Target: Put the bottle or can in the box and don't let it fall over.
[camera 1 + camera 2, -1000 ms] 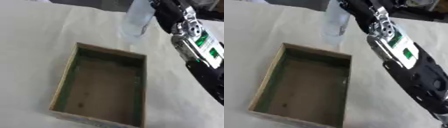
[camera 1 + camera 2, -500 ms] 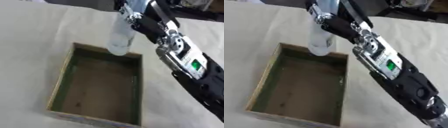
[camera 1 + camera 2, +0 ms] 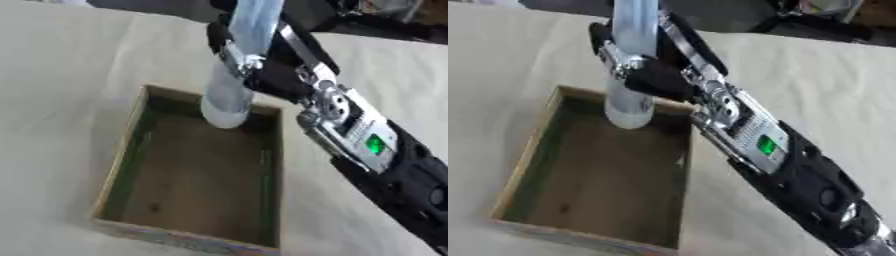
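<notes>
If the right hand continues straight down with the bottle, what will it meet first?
Probably the brown floor of the open box, near its far end: the bottle in the right hand hangs over it, though its height above the floor is unclear.

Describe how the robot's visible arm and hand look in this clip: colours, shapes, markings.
Only the right arm shows. The right hand is mostly black with silver metal parts at its joints. Behind it, the forearm carries a long silver-white panel with a small green lit marking, then widens into a bulky black casing with a round fitting. I cannot make out any cables.

Bottle [image 3: 234, 75] top cut off; fingers [image 3: 627, 62] blurred, apparently curled.
</notes>
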`<state>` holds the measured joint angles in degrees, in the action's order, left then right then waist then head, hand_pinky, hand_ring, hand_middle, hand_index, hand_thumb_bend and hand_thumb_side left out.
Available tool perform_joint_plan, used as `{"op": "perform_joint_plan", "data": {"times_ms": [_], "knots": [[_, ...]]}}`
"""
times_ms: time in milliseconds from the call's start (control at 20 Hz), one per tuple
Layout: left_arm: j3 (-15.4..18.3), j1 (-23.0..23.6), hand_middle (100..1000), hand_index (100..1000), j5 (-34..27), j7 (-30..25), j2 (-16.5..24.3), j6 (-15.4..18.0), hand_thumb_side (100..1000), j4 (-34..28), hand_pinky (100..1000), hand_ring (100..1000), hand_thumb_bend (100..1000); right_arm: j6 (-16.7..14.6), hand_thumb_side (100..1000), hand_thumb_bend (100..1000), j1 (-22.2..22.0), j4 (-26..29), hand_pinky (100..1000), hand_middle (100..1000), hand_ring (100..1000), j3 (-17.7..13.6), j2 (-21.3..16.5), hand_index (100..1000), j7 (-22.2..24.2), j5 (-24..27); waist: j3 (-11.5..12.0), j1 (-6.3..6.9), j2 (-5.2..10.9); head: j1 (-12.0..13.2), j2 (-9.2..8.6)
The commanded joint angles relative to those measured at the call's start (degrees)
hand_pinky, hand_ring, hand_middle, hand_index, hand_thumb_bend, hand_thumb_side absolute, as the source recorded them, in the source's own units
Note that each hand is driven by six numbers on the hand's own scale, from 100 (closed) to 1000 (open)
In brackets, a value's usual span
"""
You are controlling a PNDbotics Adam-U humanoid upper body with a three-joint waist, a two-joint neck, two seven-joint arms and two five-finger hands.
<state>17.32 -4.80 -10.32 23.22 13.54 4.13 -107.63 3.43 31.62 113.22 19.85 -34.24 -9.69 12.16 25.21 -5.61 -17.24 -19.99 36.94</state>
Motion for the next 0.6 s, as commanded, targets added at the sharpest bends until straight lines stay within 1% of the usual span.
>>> {"op": "perform_joint_plan", "data": {"times_ms": [50,200,350,600], "knots": [[1.1,0.3,816,714,-0.2,0.6,1.6,0.4,463,-0.2,1000,753,610,0.2,470,100,0.0,1.4,1000,1000,1000,0.9,0.2,432,-0.8,-0.3,0.2,0.55,1.56,0.2,0.22],[1.4,0.6,815,713,-0.4,0.8,1.4,0.6,464,0.0,1000,753,608,0.2,470,100,-0.6,1.4,1000,1000,1000,1.8,0.8,438,-2.3,0.6,0.4,0.55,1.72,0.6,0.12],[1.6,0.6,815,713,-0.4,1.0,1.3,0.6,464,0.1,1000,753,608,0.7,470,100,-1.3,1.4,1000,1000,1000,2.6,1.1,453,-2.7,1.2,0.4,0.53,1.8,0.4,-0.12],[1.9,0.6,814,713,-0.2,1.2,0.9,0.6,465,0.1,1000,752,606,1.1,470,100,-2.6,1.4,1000,1000,1000,4.2,2.0,459,-4.4,1.4,0.4,0.37,1.57,0.3,-0.15]]}}
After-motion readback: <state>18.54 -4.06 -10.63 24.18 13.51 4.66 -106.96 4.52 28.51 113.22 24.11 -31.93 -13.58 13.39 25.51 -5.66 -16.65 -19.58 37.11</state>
